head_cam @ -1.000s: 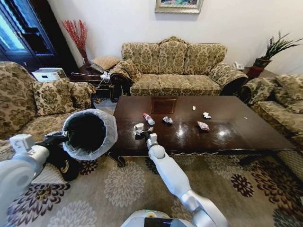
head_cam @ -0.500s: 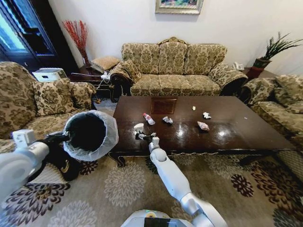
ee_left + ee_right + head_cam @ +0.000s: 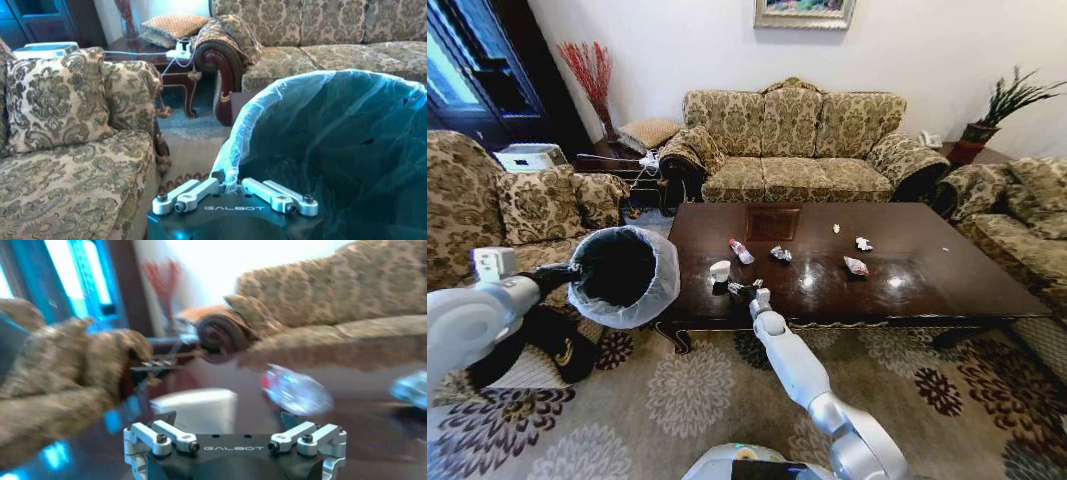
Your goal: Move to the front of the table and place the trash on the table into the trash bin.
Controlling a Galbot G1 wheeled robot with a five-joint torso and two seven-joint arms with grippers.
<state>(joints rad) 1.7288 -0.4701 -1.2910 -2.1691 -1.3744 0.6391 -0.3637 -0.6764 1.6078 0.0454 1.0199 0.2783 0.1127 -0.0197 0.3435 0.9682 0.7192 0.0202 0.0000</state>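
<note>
1. On the right gripper (image 3: 745, 289) I read the fingers as spread and empty: in the right wrist view the linkages (image 3: 160, 436) stand wide apart with nothing between them. It sits low over the near-left part of the table (image 3: 947, 290), just beside the white cup (image 3: 719, 271), which I judge puts that cup first in line for a grasp.
2. The left gripper (image 3: 230, 190) is clenched on the rim of the trash bin (image 3: 622, 275), pinching the translucent liner (image 3: 280, 95) where it folds over the edge. I hold the bin in the air off the table's left end with its mouth tipped toward the table, so the drop path stays short.
3. The bin's mouth is wide and unobstructed; from the left wrist view I see only the dark inside and crinkled liner.
4. The trash is all on the tabletop: the cup nearest my right arm, the small bottle (image 3: 741, 250) beyond it, a silvery wrapper (image 3: 781, 254) near the middle, a pinkish wrapper (image 3: 856, 266) and a white scrap (image 3: 864, 243) farther right.
5. My guess is the far-right pieces will demand more reach than this stance gives.
</note>
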